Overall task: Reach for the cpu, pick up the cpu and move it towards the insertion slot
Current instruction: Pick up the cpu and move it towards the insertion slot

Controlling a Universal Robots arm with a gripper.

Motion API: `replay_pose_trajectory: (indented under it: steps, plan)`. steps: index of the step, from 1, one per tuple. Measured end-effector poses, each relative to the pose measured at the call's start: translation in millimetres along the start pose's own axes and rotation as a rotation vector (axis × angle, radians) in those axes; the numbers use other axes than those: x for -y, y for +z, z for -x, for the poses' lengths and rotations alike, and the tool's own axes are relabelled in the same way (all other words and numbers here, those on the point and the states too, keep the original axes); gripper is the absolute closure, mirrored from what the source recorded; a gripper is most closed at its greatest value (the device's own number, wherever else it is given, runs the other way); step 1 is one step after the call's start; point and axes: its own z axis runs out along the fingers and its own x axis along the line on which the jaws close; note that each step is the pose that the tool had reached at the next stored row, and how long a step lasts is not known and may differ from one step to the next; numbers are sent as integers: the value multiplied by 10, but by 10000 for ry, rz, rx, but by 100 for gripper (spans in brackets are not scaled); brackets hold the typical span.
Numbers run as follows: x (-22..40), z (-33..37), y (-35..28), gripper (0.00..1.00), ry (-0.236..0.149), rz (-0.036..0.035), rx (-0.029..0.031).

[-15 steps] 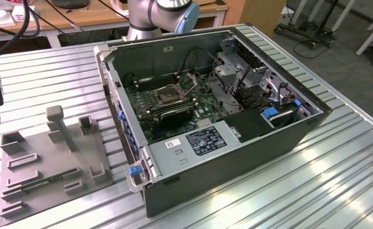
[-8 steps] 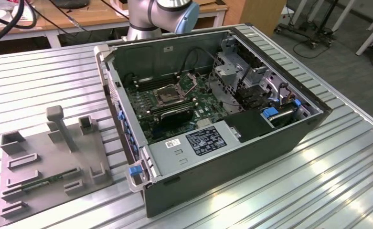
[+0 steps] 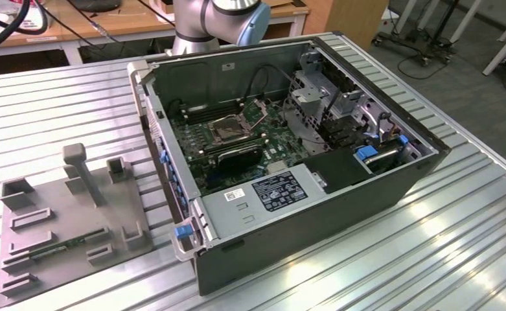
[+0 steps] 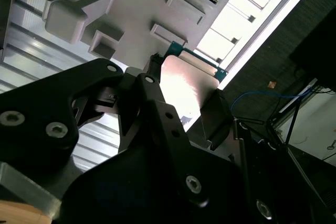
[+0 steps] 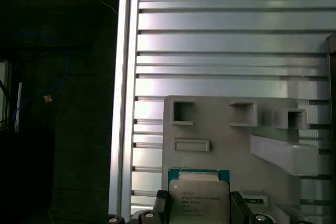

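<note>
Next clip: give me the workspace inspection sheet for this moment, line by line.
Surface: slatted metal table carrying an open computer case and a grey tray.
Job's things: cpu held off the tray; insertion slot on the green board inside the case, dark centre showing.
Clutter: memory stick lying in the tray.
Grippers: gripper shut on the cpu, over the tray.
Cables: blue cable beyond the table edge; dark wires inside the case.
Surroundings: wooden desk, wheeled stands.

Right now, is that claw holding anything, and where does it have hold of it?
Yes: the claw holds the cpu, pinched by two opposite edges between its fingers, over the grey tray.
</note>
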Motion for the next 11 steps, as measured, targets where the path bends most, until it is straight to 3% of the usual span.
replay_pose_trajectory:
  steps: [11]
  plan:
    - [-2,0,-50,46,0,25,1]
